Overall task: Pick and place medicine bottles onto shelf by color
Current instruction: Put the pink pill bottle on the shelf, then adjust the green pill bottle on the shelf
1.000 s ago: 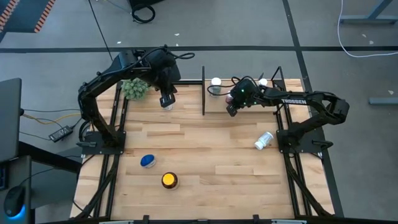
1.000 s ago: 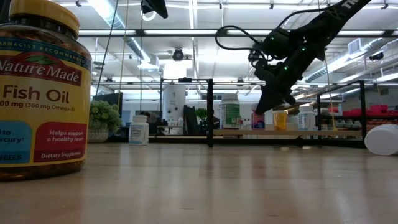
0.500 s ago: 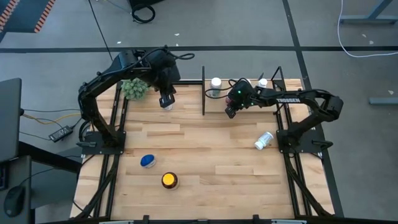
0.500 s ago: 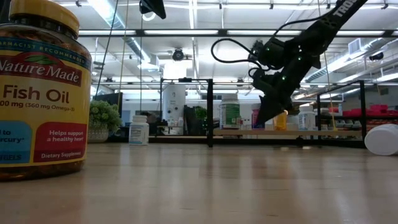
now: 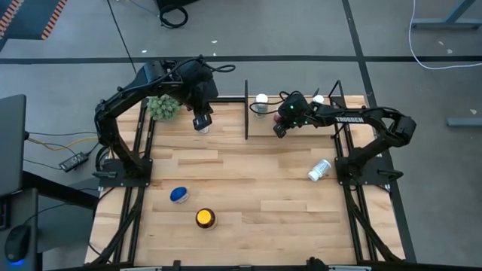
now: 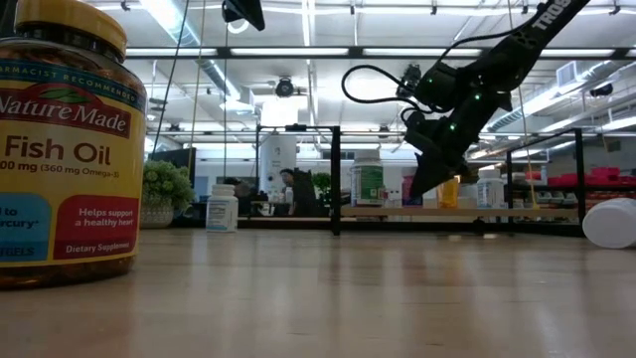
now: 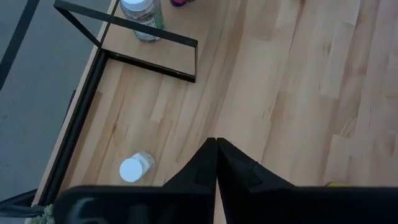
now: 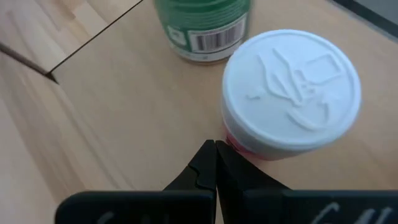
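- Right gripper [image 8: 215, 144], fingers pressed together and grasping nothing, hangs over the shelf [image 5: 301, 128] beside a white-capped bottle [image 8: 291, 90], whose cap only the wrist view shows.
- Left gripper [image 7: 216, 142], also clenched and empty, is just left of the shelf, higher up.

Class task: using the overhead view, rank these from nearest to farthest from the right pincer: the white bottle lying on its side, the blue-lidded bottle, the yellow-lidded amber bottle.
Measured from the right pincer, over the shelf:
1. White bottle lying on its side, by the right arm's base.
2. Yellow-lidded amber bottle, near the front edge, left of centre.
3. Blue-lidded bottle, further left; close to the amber one, but slightly farther.
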Tool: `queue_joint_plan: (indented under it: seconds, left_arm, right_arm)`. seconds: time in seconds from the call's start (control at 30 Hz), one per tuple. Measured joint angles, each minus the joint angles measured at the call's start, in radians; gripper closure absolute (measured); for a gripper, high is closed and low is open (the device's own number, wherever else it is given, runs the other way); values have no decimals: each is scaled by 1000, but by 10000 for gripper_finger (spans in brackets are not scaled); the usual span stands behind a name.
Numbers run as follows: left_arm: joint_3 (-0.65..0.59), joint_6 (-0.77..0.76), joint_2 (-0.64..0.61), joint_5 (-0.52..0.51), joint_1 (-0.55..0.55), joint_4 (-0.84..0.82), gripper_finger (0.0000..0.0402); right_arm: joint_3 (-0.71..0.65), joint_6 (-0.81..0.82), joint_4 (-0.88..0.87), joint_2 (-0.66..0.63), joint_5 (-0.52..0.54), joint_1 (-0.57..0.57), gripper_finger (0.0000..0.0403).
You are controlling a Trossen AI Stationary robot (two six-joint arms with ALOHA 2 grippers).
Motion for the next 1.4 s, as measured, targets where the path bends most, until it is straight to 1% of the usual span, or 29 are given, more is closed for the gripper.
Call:
queue_joint_plan:
  seconds: [0.1,0.3,0.57,0.77,0.9,1.03,1.13,1.27,1.4]
  left_arm:
    - [0,0,0,0,0,-2,385]
    - [0,-2,0,0,-1,-6,398]
    - [0,-7,0,0,-1,-6,383]
    - [0,-8,0,0,-1,-6,392]
    - [0,-8,0,0,-1,-6,398]
    - [0,-8,0,0,-1,-6,388]
    - [0,-8,0,0,-1,-6,385]
    - [0,-8,0,0,-1,-6,394]
    - [0,-9,0,0,-1,-6,397]
  right_arm:
    - [0,-5,12,0,0,-19,398]
    - [0,-8,32,0,0,-58,398]
    - [0,-11,62,0,0,-103,398]
    - [0,-12,67,0,0,-120,398]
    - [0,-17,69,0,0,-120,398]
    - [0,-17,72,0,-1,-120,398]
    - [0,12,72,0,-40,-117,398]
    - [0,54,74,0,-94,-75,398]
    - [0,55,128,0,-86,-12,398]
